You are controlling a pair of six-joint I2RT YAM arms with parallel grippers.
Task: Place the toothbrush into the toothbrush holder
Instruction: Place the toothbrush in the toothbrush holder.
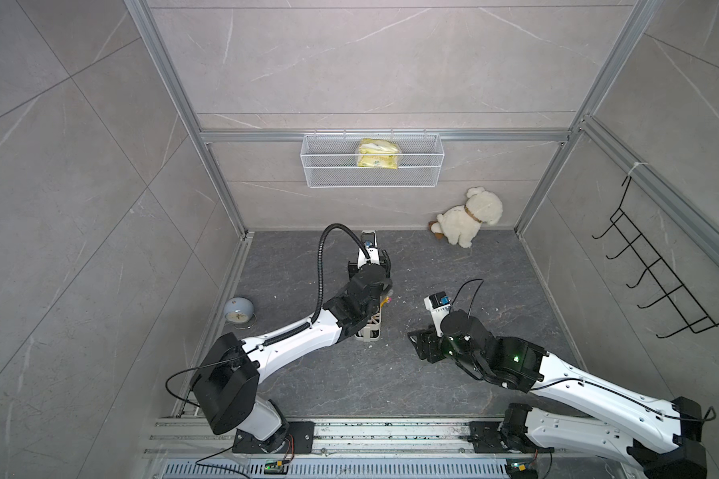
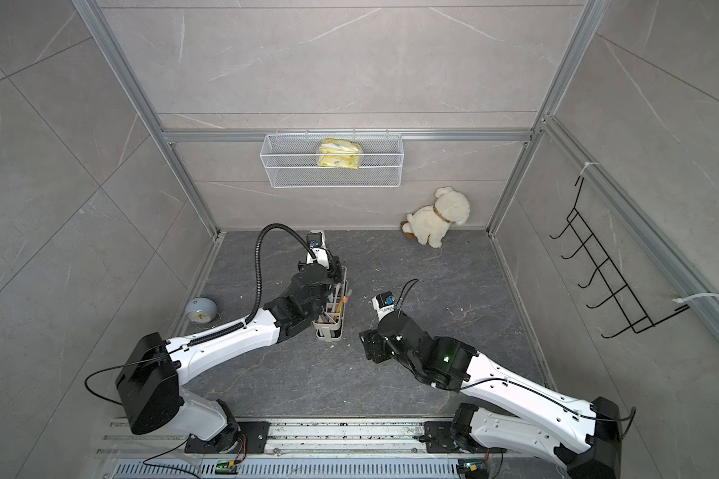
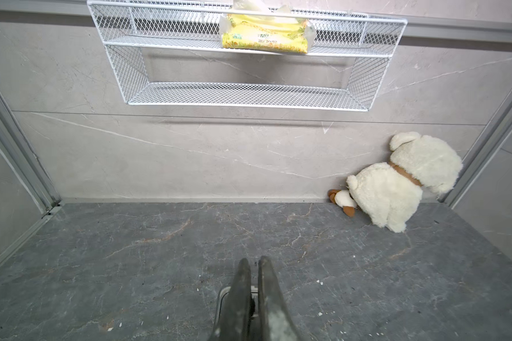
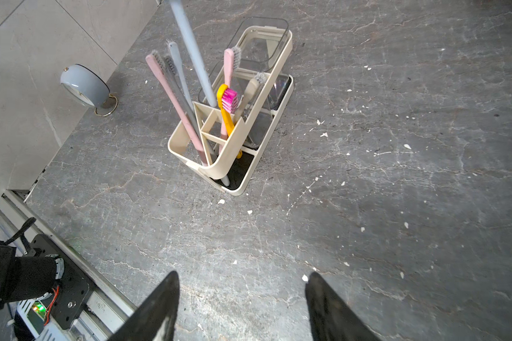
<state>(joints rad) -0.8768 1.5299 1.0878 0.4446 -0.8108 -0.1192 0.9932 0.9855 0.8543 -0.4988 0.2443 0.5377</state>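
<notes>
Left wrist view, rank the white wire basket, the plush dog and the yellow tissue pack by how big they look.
1. wire basket, by far the widest.
2. plush dog.
3. tissue pack; the picture's edge cuts it off, but it still looks clearly smaller than the dog.

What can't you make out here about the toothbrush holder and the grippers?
Most of the toothbrush holder: covered by the left arm in the top left view.
Upper end of the tall grey-blue toothbrush: cut off by the right wrist view's edge, so what holds it is unseen.
Whether the shut left gripper pinches anything: hidden between its fingers in the left wrist view.
The clock hands: too small in a top view.
</notes>
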